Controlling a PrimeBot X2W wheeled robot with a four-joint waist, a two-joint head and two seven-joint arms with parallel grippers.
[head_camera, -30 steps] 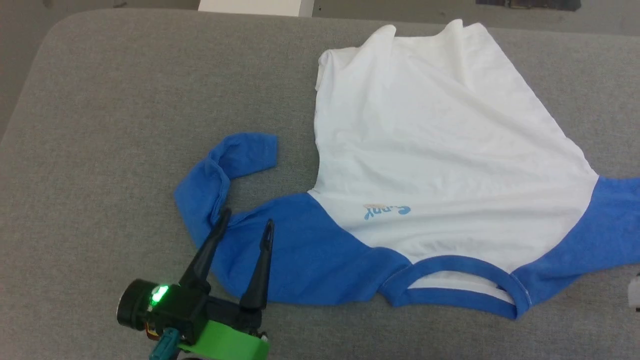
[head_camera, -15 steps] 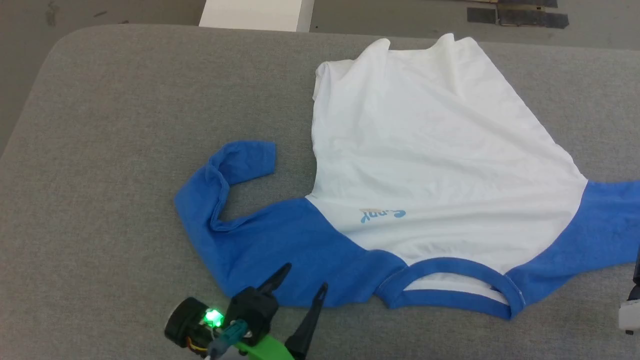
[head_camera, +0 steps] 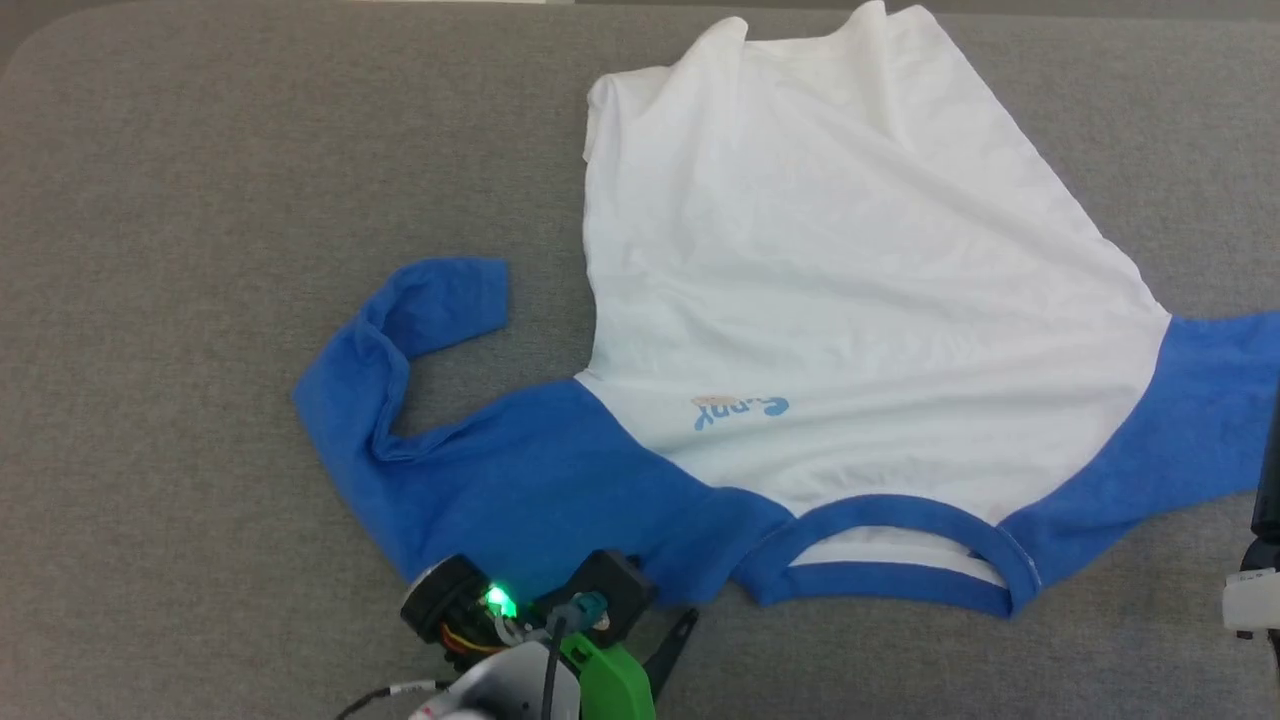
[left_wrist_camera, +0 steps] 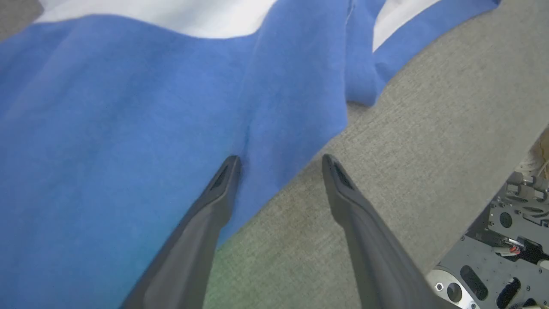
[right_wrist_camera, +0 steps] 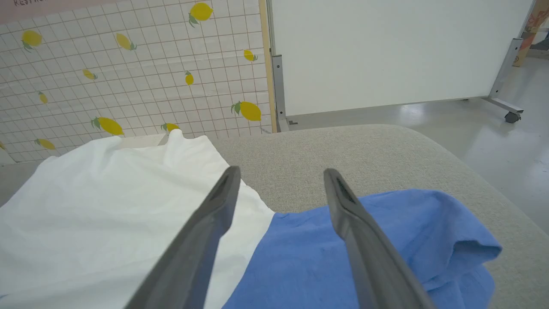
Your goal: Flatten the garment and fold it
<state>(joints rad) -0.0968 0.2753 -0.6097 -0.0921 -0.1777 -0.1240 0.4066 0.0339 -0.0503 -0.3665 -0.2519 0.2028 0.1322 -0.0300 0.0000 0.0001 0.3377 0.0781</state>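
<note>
While garment [head_camera: 850, 300] is lying spread on grey surface [head_camera: 200, 200], collar toward robot, left gripper [left_wrist_camera: 281, 161] is hovering open, straddling near edge of blue shoulder [left_wrist_camera: 128, 128]. Right gripper [right_wrist_camera: 281, 171] is hanging open over opposite sleeve [right_wrist_camera: 386, 240]. Left arm nearer doubled-back sleeve [head_camera: 400, 330].

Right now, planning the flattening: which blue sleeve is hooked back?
The left sleeve: its cuff curls back inward; the right sleeve stretches outward.

Matt cloth on rough cloth
The white-and-blue cotton-like T-shirt [head_camera: 850, 280] is soft, matt, faintly creased; the grey woven table cover [head_camera: 180, 200] looks coarse.
</note>
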